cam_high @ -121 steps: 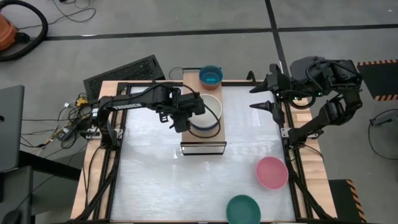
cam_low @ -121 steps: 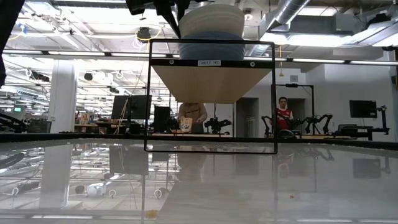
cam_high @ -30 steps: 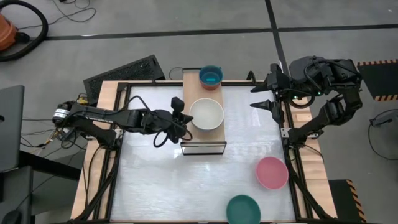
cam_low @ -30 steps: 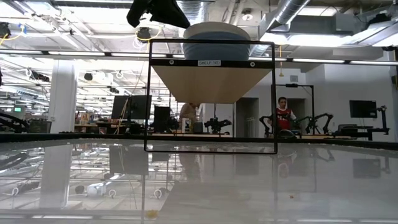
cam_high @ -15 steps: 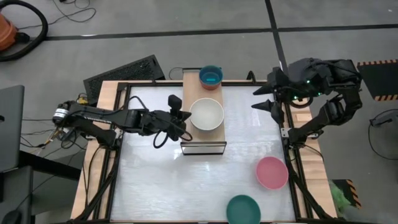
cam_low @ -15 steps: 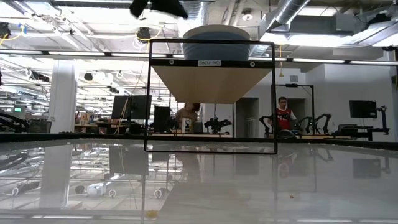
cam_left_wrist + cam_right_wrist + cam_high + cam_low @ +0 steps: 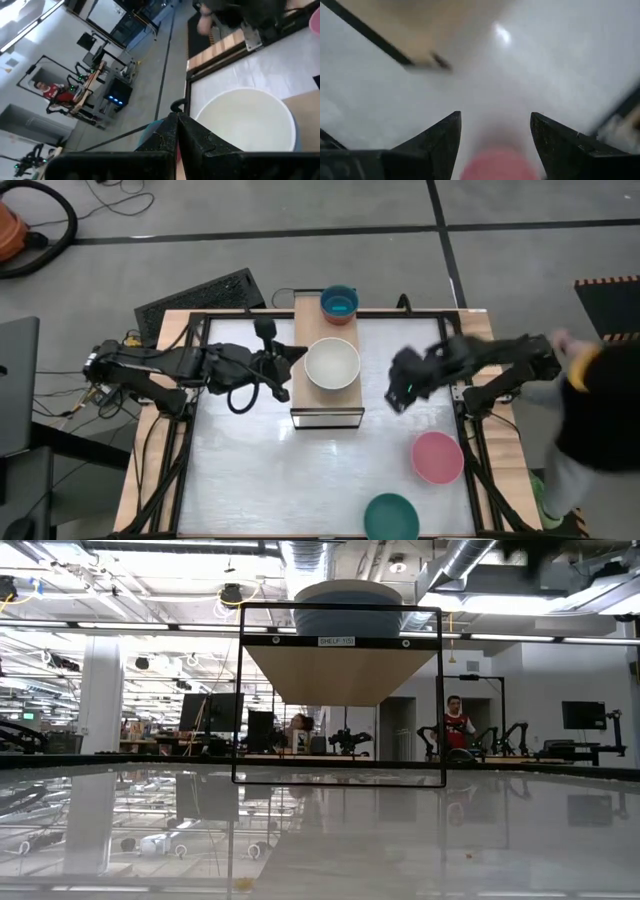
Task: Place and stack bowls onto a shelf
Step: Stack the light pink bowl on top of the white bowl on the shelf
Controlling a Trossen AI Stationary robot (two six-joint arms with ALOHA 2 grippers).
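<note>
On the raised light-wood shelf [image 7: 327, 416] stands a white bowl [image 7: 332, 364] nested in a grey-blue bowl [image 7: 345, 618]. At the shelf's far end, a cyan bowl [image 7: 339, 303] sits inside a red rim. A pink bowl [image 7: 437, 457] and a dark green bowl [image 7: 391, 517] rest on the table at the near right. My left gripper [image 7: 295, 358] hovers shut just left of the white bowl [image 7: 245, 120], touching nothing. My right gripper [image 7: 399, 392] hangs open over the table to the right of the shelf, pointing down, with the pink bowl [image 7: 500, 166] beyond its fingers.
A person [image 7: 598, 415] stands at the table's right edge, beside my right arm. The table's wooden frame [image 7: 185, 430] runs along both sides. Bare white tabletop [image 7: 260, 480] lies near and left of the shelf.
My left gripper, still shut, has risen beside the stacked bowls, out of the low view, and rolled somewhat. My right gripper has swung from the far right corner down over the table toward the shelf's right side, tipping to point downward, still open. A person has come in at the right.
</note>
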